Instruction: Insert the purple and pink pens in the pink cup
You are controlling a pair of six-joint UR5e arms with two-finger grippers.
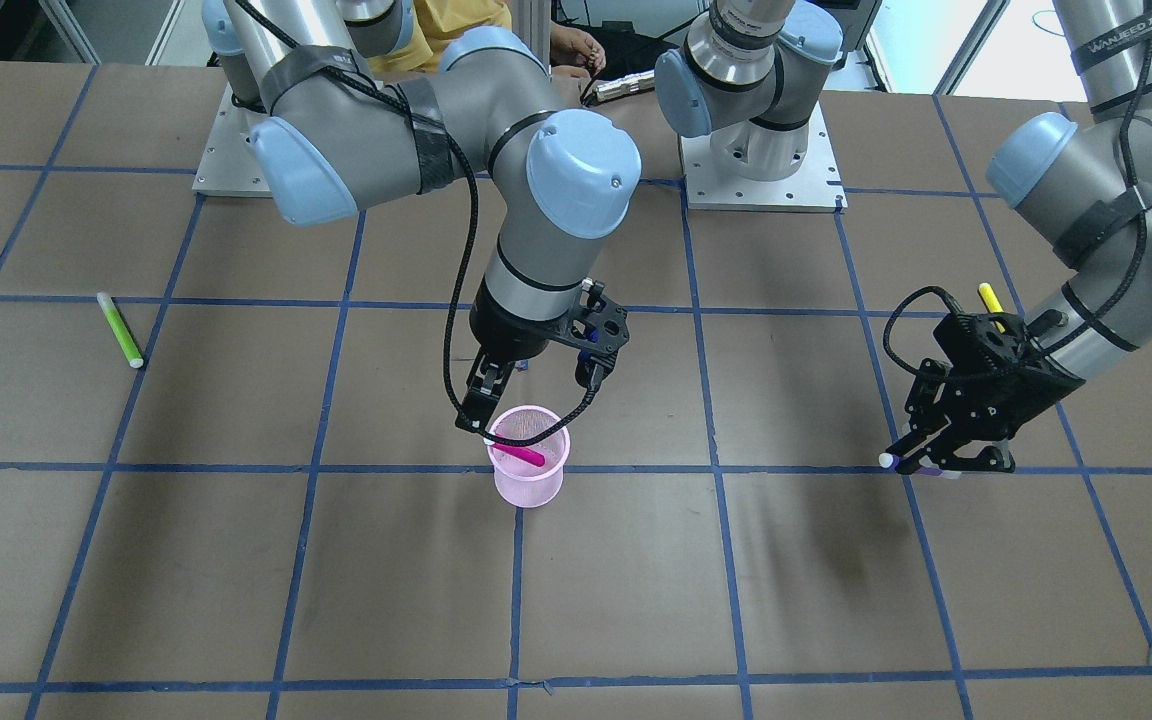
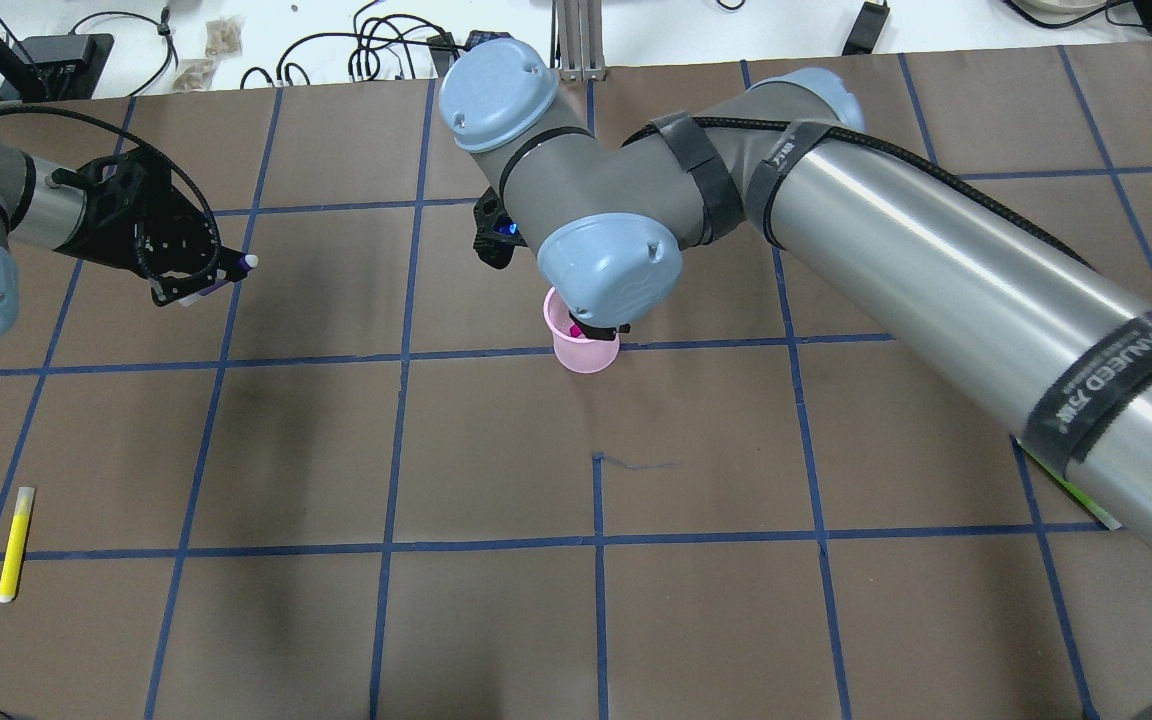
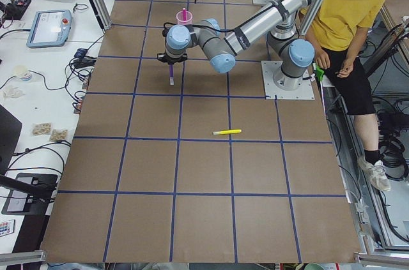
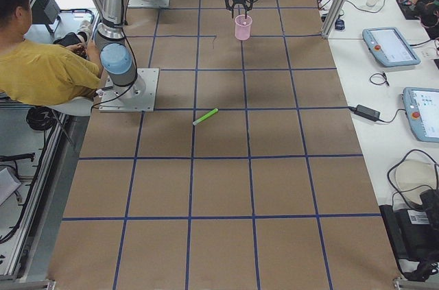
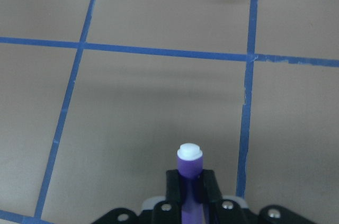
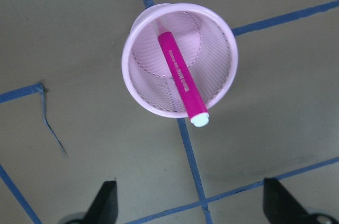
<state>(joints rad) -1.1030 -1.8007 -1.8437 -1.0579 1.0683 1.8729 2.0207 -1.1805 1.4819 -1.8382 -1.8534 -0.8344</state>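
Item 1: purple pen [image 5: 189, 176]. Clamped between my left jaws, white cap poking ahead. I judge it light, stiff, slick-barrelled; mid-barrel hold best.
Item 2: pink pen [image 6: 181, 78]. In pink cup [image 6: 175, 7], leaning on rim, below my right jaws, which are spread wide, empty.

— Where is the pink pen?
— The pink pen [image 6: 180, 78] leans slanted inside the pink cup [image 6: 225, 75], and its white end pokes out over the rim.
— And the cup itself?
— It is an upright mesh cup standing on a blue tape line [image 6: 193, 152].
— The purple pen?
— The purple pen [image 5: 189, 173] has a white cap and is clamped in the left gripper [image 5: 189, 187], well apart from the cup.
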